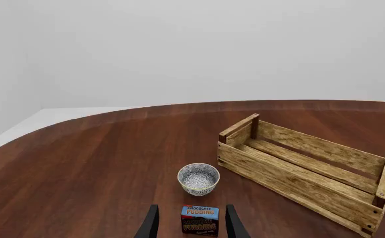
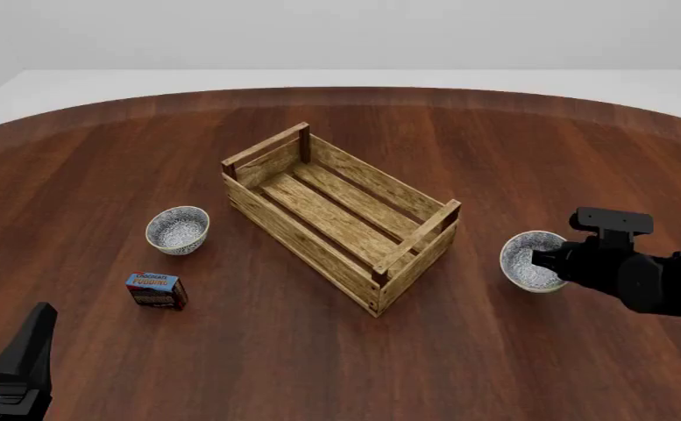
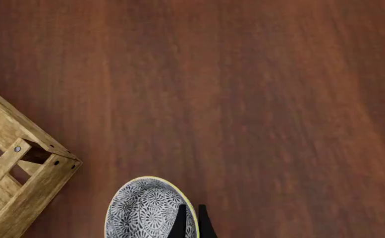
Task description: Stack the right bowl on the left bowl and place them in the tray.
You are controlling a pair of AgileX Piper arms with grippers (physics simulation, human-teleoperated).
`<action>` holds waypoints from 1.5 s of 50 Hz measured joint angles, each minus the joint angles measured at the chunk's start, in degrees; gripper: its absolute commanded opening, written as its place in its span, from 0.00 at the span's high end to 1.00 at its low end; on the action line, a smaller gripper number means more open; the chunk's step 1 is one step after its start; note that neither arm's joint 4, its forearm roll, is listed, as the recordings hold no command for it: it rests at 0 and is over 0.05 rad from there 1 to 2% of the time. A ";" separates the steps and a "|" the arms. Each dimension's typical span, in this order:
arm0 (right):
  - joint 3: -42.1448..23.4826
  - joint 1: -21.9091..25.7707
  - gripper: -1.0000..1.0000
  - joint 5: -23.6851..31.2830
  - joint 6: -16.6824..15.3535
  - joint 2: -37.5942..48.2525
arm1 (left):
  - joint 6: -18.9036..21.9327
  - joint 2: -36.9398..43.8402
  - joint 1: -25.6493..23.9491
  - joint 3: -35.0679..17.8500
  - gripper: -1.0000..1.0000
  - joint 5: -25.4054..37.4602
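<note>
The left bowl (image 2: 178,229), white with a grey-blue speckle, stands on the table left of the tray (image 2: 340,215). In the left wrist view this left bowl (image 1: 198,178) lies ahead of my open left gripper (image 1: 192,210), which is well short of it. My left gripper (image 2: 18,355) sits low at the near left edge. The right bowl (image 2: 525,260) is right of the tray, with my right gripper (image 2: 547,261) shut on its near rim. In the right wrist view the thin fingers (image 3: 181,223) pinch the right bowl (image 3: 146,210) at its edge. I cannot tell if that bowl is lifted.
A small blue-topped pudding box (image 2: 157,290) lies just in front of the left bowl; in the left wrist view the box (image 1: 199,219) shows between my left fingers. The tray (image 1: 304,168) sits diagonally; its corner (image 3: 27,163) is close to the right bowl.
</note>
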 measured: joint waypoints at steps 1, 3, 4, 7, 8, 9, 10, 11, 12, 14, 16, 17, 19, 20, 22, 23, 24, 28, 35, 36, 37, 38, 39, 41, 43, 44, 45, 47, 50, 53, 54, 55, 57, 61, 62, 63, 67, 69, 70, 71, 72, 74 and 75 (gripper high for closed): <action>0.04 0.02 1.00 0.37 -0.06 -0.64 | 0.00 0.00 -0.01 -0.03 0.00 0.02; 0.09 0.10 1.00 1.16 -0.16 -1.98 | 0.00 -0.01 -0.03 -0.06 0.00 0.05; 0.11 0.14 1.00 1.56 -0.22 -2.65 | 0.00 -0.01 -0.04 -0.07 0.00 0.06; 0.11 0.28 1.00 2.79 -0.40 -4.75 | 0.00 -0.01 -0.07 -0.08 0.00 0.06; 0.09 0.33 1.00 3.20 -0.47 -5.45 | 0.00 0.00 -0.09 -0.09 0.00 0.06; 0.06 0.37 1.00 3.60 -0.56 -6.13 | 0.01 0.00 -0.10 -0.09 0.00 0.06; 0.01 0.41 1.00 4.01 -0.66 -6.82 | 0.00 0.01 -0.13 -0.10 0.00 0.07; -0.04 0.45 1.00 4.40 -0.77 -7.49 | 0.00 0.01 -0.15 -0.12 0.00 0.08; -0.10 0.49 1.00 4.79 -0.89 -8.14 | 0.00 0.02 -0.17 -0.14 0.00 0.10; -0.25 0.57 1.00 5.64 -1.15 -9.53 | -0.02 0.02 -0.22 -0.21 0.00 0.16; -0.45 0.62 1.00 6.50 -1.47 -10.93 | -0.05 0.02 -0.28 -0.30 0.00 0.23; -0.58 0.63 1.00 6.95 -1.64 -11.63 | -0.06 0.02 -0.32 -0.36 0.00 0.28; -0.83 0.67 1.00 7.79 -1.96 -12.94 | -0.10 0.03 -0.41 -0.47 0.00 0.37; -0.97 0.69 1.00 8.21 -2.12 -13.59 | -0.13 0.04 -0.47 -0.55 0.00 0.42; -1.28 0.75 1.00 9.06 -2.43 -14.89 | -0.19 0.08 -0.62 -0.72 0.00 0.54; -1.44 0.79 1.00 9.48 -2.60 -15.53 | -0.20 0.10 -0.69 -0.81 0.00 0.60; -1.61 0.83 1.00 9.89 -2.77 -16.16 | -0.21 0.16 -0.76 -0.91 0.00 0.62; -2.28 1.08 1.00 11.39 -3.38 -18.55 | -0.30 0.35 -1.09 -1.32 0.00 0.82; -3.36 1.75 1.00 13.32 -4.15 -21.92 | -0.37 0.81 -1.64 -2.17 0.00 1.19; -3.53 1.87 1.00 13.55 -4.24 -22.34 | -0.36 0.85 -1.71 -2.31 0.00 1.28; -3.69 1.98 1.00 13.76 -4.32 -22.73 | -0.36 0.89 -1.76 -2.44 0.00 1.36; -3.86 2.11 1.00 13.99 -4.42 -23.12 | -0.37 0.91 -1.83 -2.59 0.00 1.46; -4.03 2.23 1.00 14.19 -4.51 -23.49 | -0.38 0.94 -1.90 -2.73 0.00 1.56; -4.37 2.53 1.00 14.55 -4.72 -24.23 | -0.38 0.97 -2.00 -3.00 0.00 1.75; -4.69 2.81 1.00 14.86 -4.92 -24.85 | -0.37 1.03 -2.10 -3.23 0.00 1.90; -4.84 2.96 1.00 15.00 -5.01 -25.13 | -0.38 1.07 -2.13 -3.34 0.00 1.98; -5.00 3.10 1.00 15.13 -5.12 -25.39 | -0.36 1.08 -2.11 -3.46 0.00 2.07; -5.29 3.37 1.00 15.39 -5.34 -25.90 | -0.35 1.03 -2.12 -3.70 0.00 2.29; -5.73 3.82 1.00 15.77 -5.64 -26.64 | -0.14 0.97 -2.41 -4.00 0.00 2.66; -6.48 4.61 1.00 16.61 -5.90 -27.81 | 0.56 1.15 -3.21 -4.38 0.00 3.16; -6.69 4.83 1.00 16.83 -5.97 -28.15 | 0.75 1.20 -3.43 -4.48 0.00 3.29; -6.88 5.03 1.00 17.04 -6.03 -28.45 | 0.92 1.24 -3.63 -4.57 0.00 3.41; -7.21 5.37 1.00 17.39 -6.14 -28.97 | 1.22 1.32 -3.97 -4.74 0.00 3.62; -7.70 5.87 1.00 17.92 -6.31 -29.74 | 1.66 1.44 -4.48 -4.97 0.00 3.94; -7.79 5.97 1.00 18.02 -6.34 -29.89 | 1.74 1.46 -4.58 -5.02 0.00 4.00; -7.87 6.06 1.00 18.12 -6.37 -30.02 | 1.82 1.48 -4.67 -5.06 0.00 4.05; -8.14 6.33 1.00 18.41 -6.46 -30.44 | 2.06 1.54 -4.95 -5.19 0.00 4.23; -8.23 6.44 1.00 18.52 -6.49 -30.59 | 2.15 1.56 -5.05 -5.24 0.00 4.29; -8.28 6.62 1.00 18.69 -6.48 -30.78 | 2.05 1.72 -5.32 -5.41 0.00 4.35; -8.34 6.70 1.00 18.74 -6.51 -30.88 | 2.06 1.70 -5.34 -5.43 0.00 4.38; -8.39 6.79 1.00 18.78 -6.53 -30.96 | 2.06 1.71 -5.37 -5.43 0.00 4.38; -8.49 7.06 1.00 18.86 -6.58 -31.07 | 2.19 1.96 -5.52 -5.48 0.00 4.20; -8.55 7.24 1.00 18.90 -6.57 -31.11 | 2.29 2.18 -5.63 -5.53 0.00 4.04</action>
